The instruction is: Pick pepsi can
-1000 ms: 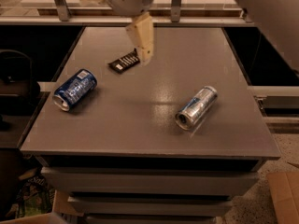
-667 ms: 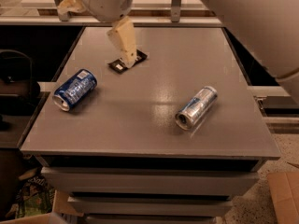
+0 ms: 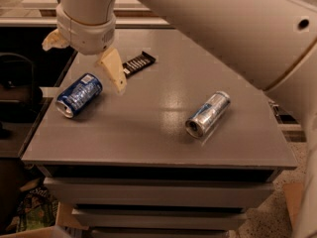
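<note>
Over the table's left side, the gripper (image 3: 84,66) hangs with its fingers (image 3: 114,76) spread apart, nothing in them. The fingertips are still well above the pepsi can (image 3: 79,95), which lies on its side near the left edge of the table (image 3: 148,143). A dark snack bar (image 3: 138,63) lies toward the far edge. A silver can (image 3: 208,114) is tipped over nearer the right edge.
</note>
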`<action>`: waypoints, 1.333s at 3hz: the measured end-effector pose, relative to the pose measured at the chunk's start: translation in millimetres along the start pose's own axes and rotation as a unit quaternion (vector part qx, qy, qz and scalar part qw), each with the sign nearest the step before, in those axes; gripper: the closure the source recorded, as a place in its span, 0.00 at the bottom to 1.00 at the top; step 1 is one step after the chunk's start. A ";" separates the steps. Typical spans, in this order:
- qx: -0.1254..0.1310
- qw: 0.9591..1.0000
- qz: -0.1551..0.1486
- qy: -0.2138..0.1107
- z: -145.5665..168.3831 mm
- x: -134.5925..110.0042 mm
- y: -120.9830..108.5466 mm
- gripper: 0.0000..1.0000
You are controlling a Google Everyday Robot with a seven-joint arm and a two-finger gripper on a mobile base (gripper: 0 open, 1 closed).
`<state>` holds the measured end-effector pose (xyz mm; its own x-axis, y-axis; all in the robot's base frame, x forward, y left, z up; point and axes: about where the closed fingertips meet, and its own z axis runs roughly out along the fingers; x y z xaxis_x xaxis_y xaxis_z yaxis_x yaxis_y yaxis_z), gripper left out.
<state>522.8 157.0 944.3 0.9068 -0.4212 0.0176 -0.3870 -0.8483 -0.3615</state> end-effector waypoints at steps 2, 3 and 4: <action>-0.010 1.000 -0.006 0.001 5.3 -0.5 1.0 0.00; -0.024 0.999 -0.024 -0.020 31.7 -0.2 -3.3 0.00; -0.044 0.997 -0.036 -0.043 63.4 1.4 -5.6 0.00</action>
<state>536.8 181.5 887.2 0.9420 -0.3330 -0.0417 -0.3310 -0.9017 -0.2781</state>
